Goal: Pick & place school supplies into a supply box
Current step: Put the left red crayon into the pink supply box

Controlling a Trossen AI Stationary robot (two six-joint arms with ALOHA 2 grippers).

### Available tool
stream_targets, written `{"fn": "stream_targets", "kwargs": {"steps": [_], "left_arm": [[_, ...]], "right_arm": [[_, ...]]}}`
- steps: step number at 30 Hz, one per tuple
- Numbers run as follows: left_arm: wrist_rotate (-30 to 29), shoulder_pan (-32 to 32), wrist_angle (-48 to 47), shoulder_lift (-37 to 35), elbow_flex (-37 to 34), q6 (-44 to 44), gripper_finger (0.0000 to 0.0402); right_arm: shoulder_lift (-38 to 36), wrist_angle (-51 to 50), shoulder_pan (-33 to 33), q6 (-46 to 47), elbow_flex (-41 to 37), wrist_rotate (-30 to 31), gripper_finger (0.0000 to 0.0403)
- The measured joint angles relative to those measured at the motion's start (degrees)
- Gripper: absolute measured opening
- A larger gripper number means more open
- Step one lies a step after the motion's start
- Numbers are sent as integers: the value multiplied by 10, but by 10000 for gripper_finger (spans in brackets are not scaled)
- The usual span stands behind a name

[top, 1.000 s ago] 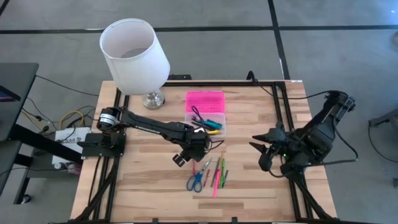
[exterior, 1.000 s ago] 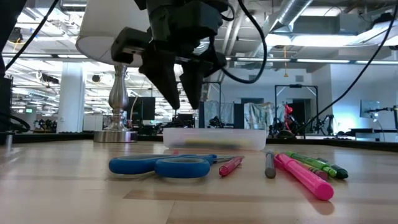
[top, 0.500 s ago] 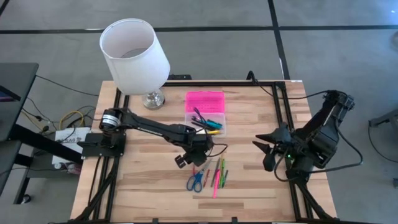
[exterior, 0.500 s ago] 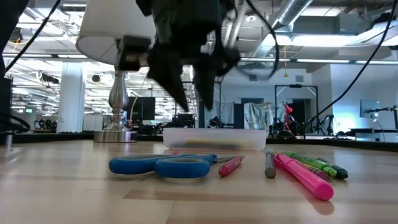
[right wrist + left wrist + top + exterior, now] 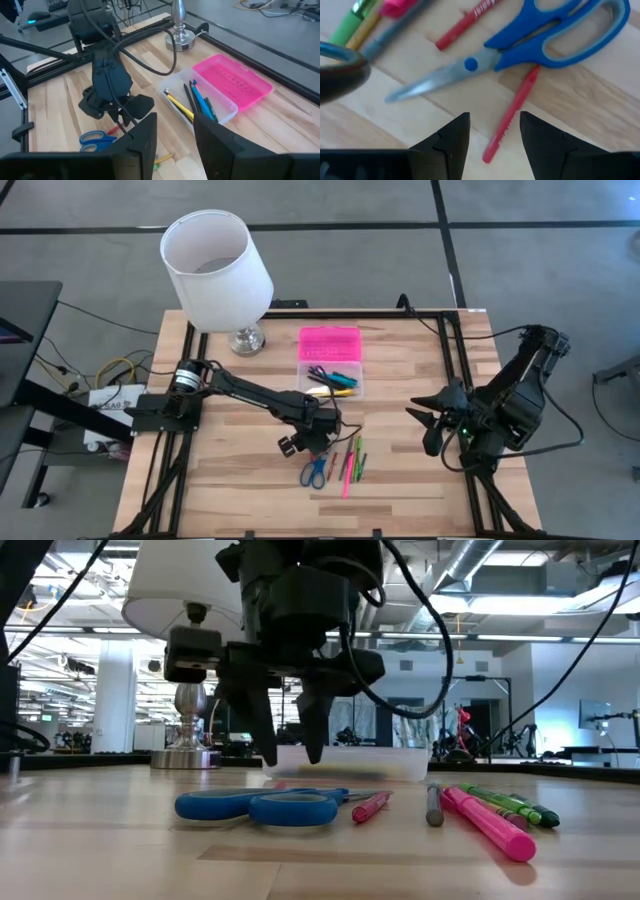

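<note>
Blue-handled scissors (image 5: 315, 472) and several pens and markers (image 5: 350, 460) lie flat on the wooden table. The supply box stands behind them, its clear base (image 5: 335, 383) holding several pens and its pink lid (image 5: 328, 342) open at the far side. My left gripper (image 5: 312, 445) is open and empty, fingers pointing down just above the table (image 5: 288, 755). In the left wrist view (image 5: 494, 119) it hangs over a thin red pen (image 5: 512, 117) beside the scissors (image 5: 535, 42). My right gripper (image 5: 420, 423) is open and empty at the table's right side.
A white lampshade (image 5: 215, 260) on a metal foot (image 5: 245, 338) stands at the far left, close to the box. A pink marker (image 5: 490, 823) and green pens lie right of the scissors (image 5: 260, 807). Bare wood lies near the front edge and between the two arms.
My left gripper has gone toward the table's near edge and down, from beside the box to just over the scissors and the red pen. The things on the table have not moved.
</note>
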Motion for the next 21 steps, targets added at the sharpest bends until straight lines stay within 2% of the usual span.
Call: {"fn": "stream_targets", "kwargs": {"steps": [9,15,21], "left_arm": [[-1,-12,-3,34,2,29,169],[-23,-14,0,39,3,6,168],[-33,0,-5,41,2,-24,128]], "right_arm": [[0,-3,6,14,0,-3,120],[0,-5,10,24,0,-3,120],[0,-6,10,24,0,-3,120]]}}
